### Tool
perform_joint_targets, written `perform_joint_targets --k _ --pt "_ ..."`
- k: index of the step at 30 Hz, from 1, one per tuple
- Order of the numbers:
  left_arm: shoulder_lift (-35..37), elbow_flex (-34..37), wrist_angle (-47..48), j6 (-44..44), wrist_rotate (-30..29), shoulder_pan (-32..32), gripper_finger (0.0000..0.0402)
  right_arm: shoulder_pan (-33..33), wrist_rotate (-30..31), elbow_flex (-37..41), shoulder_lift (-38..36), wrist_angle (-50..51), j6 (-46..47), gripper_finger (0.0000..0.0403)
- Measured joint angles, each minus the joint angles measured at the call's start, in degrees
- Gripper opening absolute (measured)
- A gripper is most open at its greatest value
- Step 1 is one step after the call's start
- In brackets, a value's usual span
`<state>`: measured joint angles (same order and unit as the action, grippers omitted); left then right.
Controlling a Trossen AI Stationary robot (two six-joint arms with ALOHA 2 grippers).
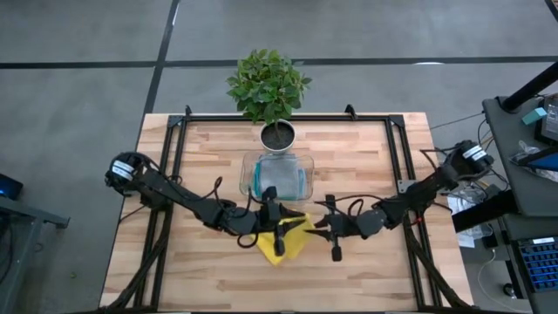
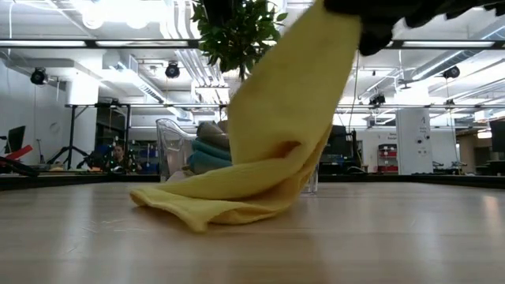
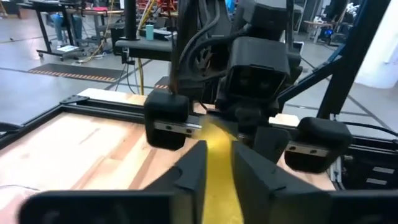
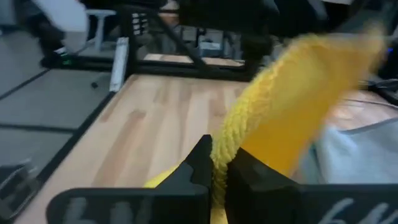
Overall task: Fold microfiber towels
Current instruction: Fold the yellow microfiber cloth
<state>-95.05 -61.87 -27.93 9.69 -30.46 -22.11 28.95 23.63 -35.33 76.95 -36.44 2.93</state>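
A yellow microfiber towel (image 1: 283,242) is partly lifted near the middle of the table. Its lower part lies crumpled on the wood (image 2: 213,205). My left gripper (image 1: 295,225) and my right gripper (image 1: 314,228) face each other above it, both pointing level and the right shut on the yellow cloth and the left slightly open around it. In the left wrist view the right gripper (image 3: 241,124) stands just beyond my left fingers (image 3: 193,168). Behind the towel, folded teal and grey towels (image 2: 207,154) lie in a clear plastic tray (image 1: 302,170). My left gripper has a band of the yellow towel (image 3: 217,177) between its two fingers and comes at it level from the table's left. The band runs on to the right gripper. My right gripper pinches a bunched edge of the yellow towel (image 4: 225,140) between its two fingers, level from the table's right. The cloth rises clear of the table there, while its lower part stays on the wood (image 2: 237,197).
A potted plant (image 1: 268,87) stands at the far edge behind the tray. A black metal frame (image 1: 174,148) runs along the table's left, right and far sides. Bare wood (image 1: 200,279) lies toward the near edge.
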Motion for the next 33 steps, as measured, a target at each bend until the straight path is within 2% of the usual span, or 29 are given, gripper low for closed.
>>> perform_joint_targets --k 5,8,12,14,17,23,27,33 --pt "0.16 0.02 2.33 -1.99 0.15 -0.02 0.0134 2.4 -0.71 0.0 -5.08 9.63 -0.05 0.0009" --pt "0.0 0.09 3.55 -2.54 0.13 -0.02 0.0166 3.58 -3.47 0.0 -9.74 20.79 1.57 0.0009" --pt "-1.93 0.38 3.83 -2.39 0.2 -0.02 0.0184 4.11 -8.83 -0.02 -15.73 37.36 10.85 0.0009" --pt "-3.49 0.39 3.93 -1.26 0.26 -0.01 0.0185 4.31 -7.81 0.15 -16.99 42.22 16.01 0.0009" --pt "-6.37 0.39 1.14 0.31 0.33 0.18 0.0185 4.31 -5.97 1.0 -18.06 40.12 20.38 0.0009" --pt "-10.19 -0.36 -6.42 0.15 -0.11 0.34 0.0185 4.17 1.98 1.36 -18.32 23.39 18.3 0.0009" --pt "-8.66 -0.9 -5.85 -1.67 -1.57 0.37 0.0185 4.16 8.04 1.33 -21.25 16.47 13.8 0.0009" --pt "-5.28 -1.03 -6.12 -7.19 -1.99 0.22 0.0185 4.02 12.74 1.33 -24.97 14.99 12.42 0.0009"
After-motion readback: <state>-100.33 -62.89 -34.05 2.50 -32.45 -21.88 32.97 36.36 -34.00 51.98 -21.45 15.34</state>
